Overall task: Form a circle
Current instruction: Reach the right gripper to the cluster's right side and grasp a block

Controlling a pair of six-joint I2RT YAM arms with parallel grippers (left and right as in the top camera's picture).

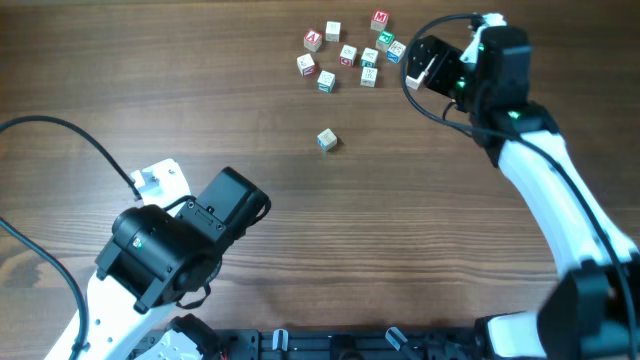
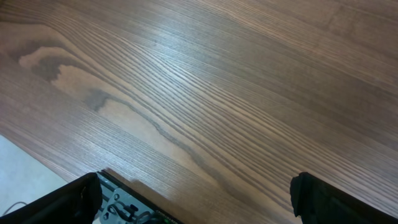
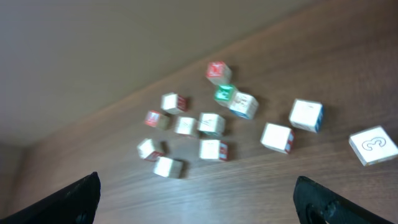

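1. At the far side of the table (image 1: 200, 90), a little right of centre, the alphabet cubes (image 1: 348, 55) lie in a loose scatter. They do not form a ring: some sit just beside one another, others stand apart.
2. A lone cube (image 1: 327, 139) sits well apart from that bunch, nearer the middle of the table.
3. The right gripper (image 3: 198, 186) hangs just beside the scatter's right edge. Its fingers (image 3: 81, 199) are spread wide and hold nothing.
4. Through its wrist camera, a red-faced cube (image 3: 217, 70) lies farthest off with a green-faced cube (image 3: 224, 94) just beside it. A cube marked 3 (image 3: 373, 145) lies off at the right edge.
5. The left gripper (image 2: 196, 186) hangs over bare wood near the table's front left, well away from every cube. Its fingers (image 2: 78, 199) are wide apart and hold nothing.
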